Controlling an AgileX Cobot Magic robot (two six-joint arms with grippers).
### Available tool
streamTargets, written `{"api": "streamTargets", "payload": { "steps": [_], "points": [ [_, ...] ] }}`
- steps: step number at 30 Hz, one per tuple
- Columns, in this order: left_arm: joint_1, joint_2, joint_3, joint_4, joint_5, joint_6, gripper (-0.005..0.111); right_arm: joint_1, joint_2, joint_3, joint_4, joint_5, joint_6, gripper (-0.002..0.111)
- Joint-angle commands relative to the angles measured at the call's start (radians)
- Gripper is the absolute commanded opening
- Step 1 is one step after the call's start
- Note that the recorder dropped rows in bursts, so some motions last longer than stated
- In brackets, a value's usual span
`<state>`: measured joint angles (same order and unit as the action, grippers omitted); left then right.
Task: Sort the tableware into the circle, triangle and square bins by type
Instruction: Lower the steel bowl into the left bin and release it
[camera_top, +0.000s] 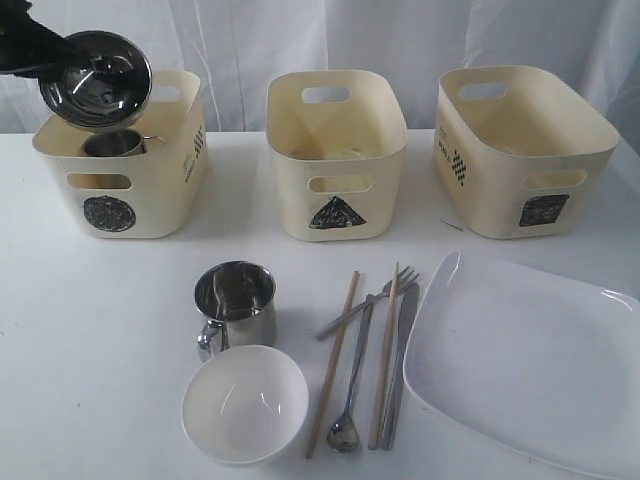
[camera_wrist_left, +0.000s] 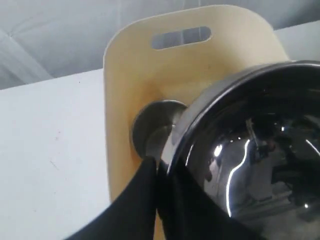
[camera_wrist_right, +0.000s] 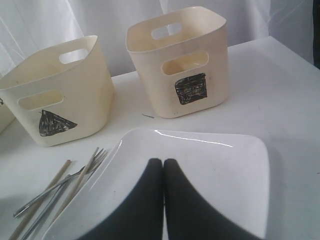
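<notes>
White desk (camera_top: 100, 380), nearest first: at seven o'clock a white bowl (camera_top: 244, 403) and a steel mug (camera_top: 235, 305) stand free. At four o'clock the square plate (camera_top: 520, 360) lies below the right end effector (camera_wrist_right: 163, 162), which is pressed together and empty. Farther back, at ten o'clock, the left end effector (camera_wrist_left: 159, 167) is narrow, pinching the steel bowl (camera_top: 95, 80) by its rim and holding it tilted above the circle bin (camera_top: 120, 190). Thin polished steel is probably light, stiff and slippery, so a rim pinch may swivel. A second mug (camera_top: 112, 145) sits inside the bin, and open room looks best toward its far wall.
</notes>
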<state>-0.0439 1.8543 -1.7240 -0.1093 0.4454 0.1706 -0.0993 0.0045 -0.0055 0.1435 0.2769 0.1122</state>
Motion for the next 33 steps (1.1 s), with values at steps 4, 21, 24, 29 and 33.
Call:
{"api": "streamTargets", "payload": {
  "steps": [4,21,24,29,33],
  "points": [
    [0.012,0.183,-0.157,-0.009,-0.025,-0.045,0.0,0.003,-0.004,0.005,-0.003,-0.009,0.004,0.0],
    [0.062,0.309,-0.253,0.001,-0.014,-0.11,0.0,0.003,-0.004,0.005,-0.003,-0.009,0.004,0.0],
    [0.062,0.316,-0.253,-0.004,0.004,-0.105,0.001,0.003,-0.004,0.005,-0.003,-0.009,0.004,0.0],
    [0.062,0.319,-0.253,-0.021,0.007,-0.105,0.026,0.003,-0.004,0.005,-0.003,-0.009,0.004,0.0],
    [0.059,0.317,-0.253,-0.083,0.002,-0.105,0.049,0.003,-0.004,0.005,-0.003,-0.009,0.004,0.0]
  ]
}}
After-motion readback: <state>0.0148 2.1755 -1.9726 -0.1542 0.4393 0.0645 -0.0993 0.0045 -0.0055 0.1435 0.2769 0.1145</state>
